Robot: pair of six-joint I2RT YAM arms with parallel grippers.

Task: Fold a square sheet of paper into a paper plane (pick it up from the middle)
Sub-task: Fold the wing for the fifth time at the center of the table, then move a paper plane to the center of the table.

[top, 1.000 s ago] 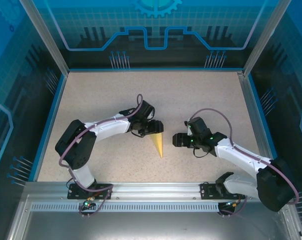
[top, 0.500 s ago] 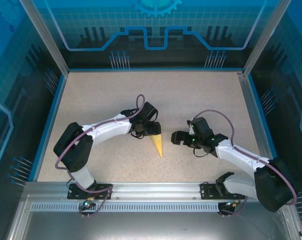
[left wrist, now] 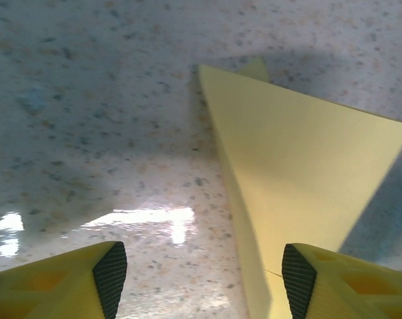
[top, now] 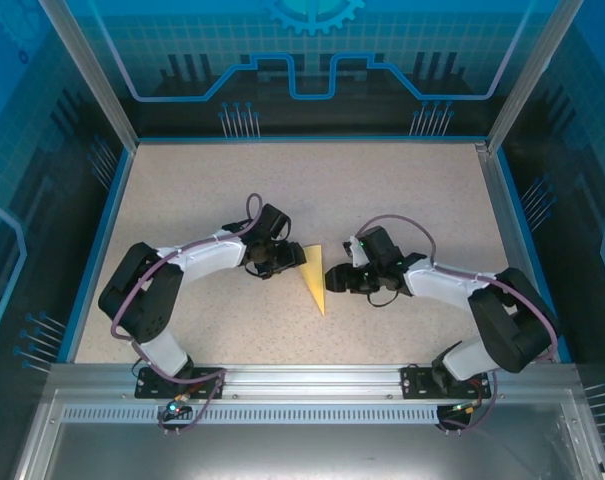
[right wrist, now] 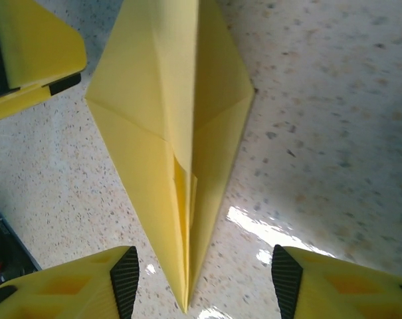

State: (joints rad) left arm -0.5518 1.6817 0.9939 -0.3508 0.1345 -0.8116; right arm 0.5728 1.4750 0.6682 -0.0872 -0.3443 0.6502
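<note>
yellow paper plane (top: 315, 283) is lying on the speckled table (top: 402, 190), tip pointing toward the arm bases; left gripper (top: 294, 261) and right gripper (top: 331, 278) are flanking it, jaws parted, gripping nothing.

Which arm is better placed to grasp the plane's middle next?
Right, probably. The plane lies centred between the fingers of the open right gripper, its crease in line with the gap. The left gripper is open mostly over bare table, with the plane off to one side.
</note>
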